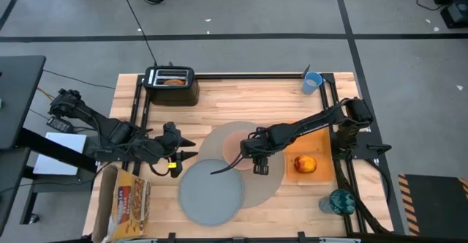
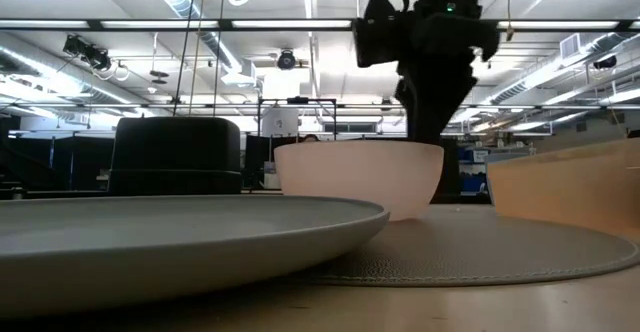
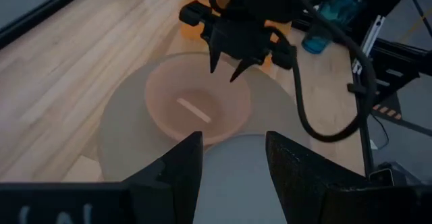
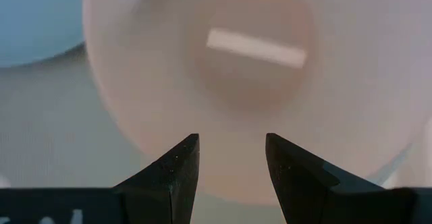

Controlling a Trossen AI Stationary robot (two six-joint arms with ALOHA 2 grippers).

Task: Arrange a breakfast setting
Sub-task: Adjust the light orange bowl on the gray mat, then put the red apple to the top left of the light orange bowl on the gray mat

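Even overhead light; the wrist views look somewhat blurred.

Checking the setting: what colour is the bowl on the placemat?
Pale pink bowl, clearest in the left wrist view.

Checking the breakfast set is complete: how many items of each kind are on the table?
Tableware (grey plate, pink bowl, blue cup, teal glass, placemat): 5
Food (apple, cereal box, bagel in the toaster): 3
Appliance: 1
Total: 9

A black toaster [image 1: 172,84] stands at the table's far edge — a teal glass [image 1: 339,200] at the near right corner.
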